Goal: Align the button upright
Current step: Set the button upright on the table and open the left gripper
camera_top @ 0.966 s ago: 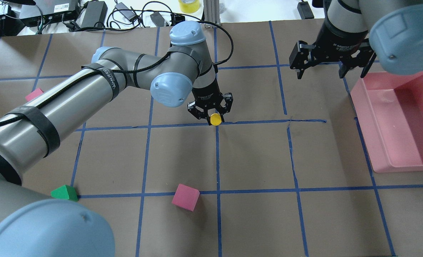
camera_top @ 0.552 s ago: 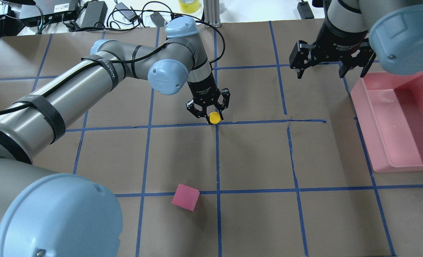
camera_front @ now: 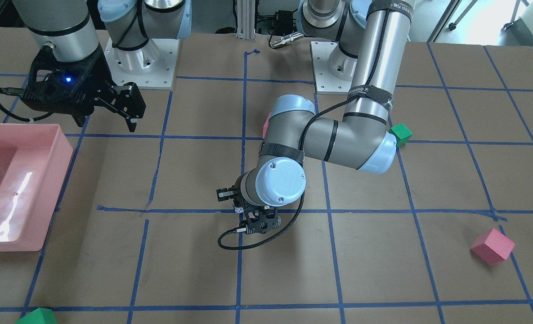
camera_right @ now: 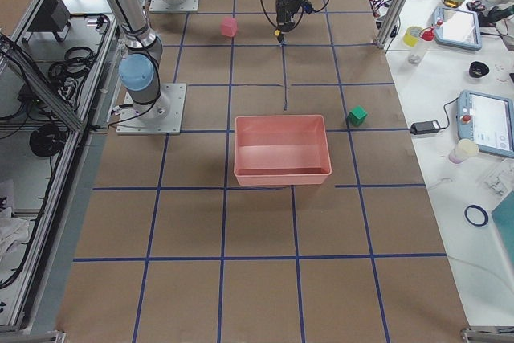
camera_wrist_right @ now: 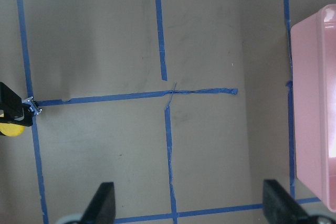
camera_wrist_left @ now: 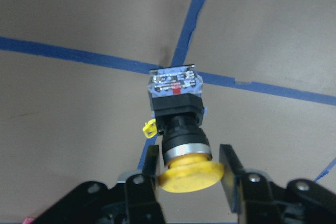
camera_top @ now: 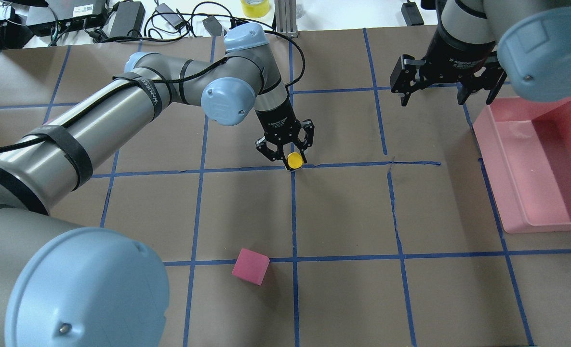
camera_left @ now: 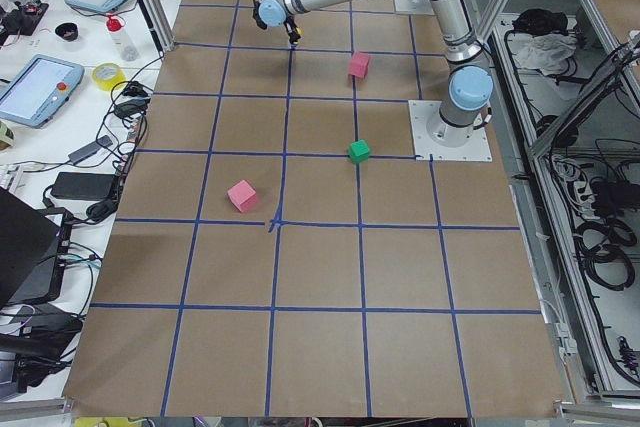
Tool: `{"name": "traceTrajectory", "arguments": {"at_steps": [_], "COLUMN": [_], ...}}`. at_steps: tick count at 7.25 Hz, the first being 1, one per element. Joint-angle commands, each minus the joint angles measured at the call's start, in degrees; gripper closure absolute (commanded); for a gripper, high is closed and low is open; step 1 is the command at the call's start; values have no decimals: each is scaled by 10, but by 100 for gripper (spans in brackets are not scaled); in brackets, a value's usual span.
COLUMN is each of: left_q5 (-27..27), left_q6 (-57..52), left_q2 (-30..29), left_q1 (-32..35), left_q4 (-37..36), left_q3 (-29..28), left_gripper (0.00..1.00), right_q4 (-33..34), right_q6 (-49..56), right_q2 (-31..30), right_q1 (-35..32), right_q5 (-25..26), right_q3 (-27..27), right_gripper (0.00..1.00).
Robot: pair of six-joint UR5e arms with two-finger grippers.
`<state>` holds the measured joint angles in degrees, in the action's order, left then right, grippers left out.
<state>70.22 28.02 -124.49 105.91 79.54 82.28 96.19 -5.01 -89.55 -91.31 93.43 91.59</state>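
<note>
The button (camera_wrist_left: 178, 129) has a round yellow cap, a black body and a grey-white contact block. My left gripper (camera_wrist_left: 190, 169) is shut on the cap, one finger on each side. The contact block points down at a crossing of blue tape lines; whether it touches the table I cannot tell. In the overhead view the cap (camera_top: 293, 161) faces up between the left gripper's (camera_top: 291, 158) fingers. The button also shows at the left edge of the right wrist view (camera_wrist_right: 10, 128). My right gripper (camera_top: 446, 94) is open and empty, well above the table, far to the right.
A pink bin (camera_top: 550, 224) stands on the table, to the right in the overhead view. A pink cube (camera_top: 250, 266) lies nearer the robot. Another pink cube (camera_front: 492, 246) and a green cube (camera_front: 401, 133) lie on the left arm's side. A green block (camera_front: 37, 316) lies at the far edge.
My left arm has shifted its pose and the wrist has turned a little. The gripper has stayed at the tape crossing with the button in it. The right arm has not moved.
</note>
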Motion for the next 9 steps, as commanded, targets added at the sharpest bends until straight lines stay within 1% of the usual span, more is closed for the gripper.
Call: {"name": "traceTrajectory", "arguments": {"at_steps": [1, 3, 4, 5, 7, 8, 9], "left_q5": [1, 4, 22, 58, 69, 98, 158], "left_q6": [-2, -3, -10, -27, -113, -140, -143], "left_q2": [0, 10, 31, 64, 135, 179, 235], "left_q1": [0, 0, -1, -10, -45, -48, -48], "left_q4": [-1, -4, -6, -4, 4, 21, 55], "left_q3": [2, 1, 1, 2, 11, 18, 17], "left_gripper": [15, 11, 8, 8, 0, 0, 0], "right_q4": [-1, -2, -2, -3, -3, -4, -3], "right_q6": [0, 0, 0, 0, 0, 0, 0], "right_q2": [0, 0, 0, 0, 0, -1, -1], "right_q1": [0, 0, 0, 0, 0, 0, -1], "right_q5": [1, 1, 0, 1, 1, 1, 0], "right_q3": [0, 1, 1, 1, 1, 1, 1], "right_gripper": [0, 0, 0, 0, 0, 0, 0]}}
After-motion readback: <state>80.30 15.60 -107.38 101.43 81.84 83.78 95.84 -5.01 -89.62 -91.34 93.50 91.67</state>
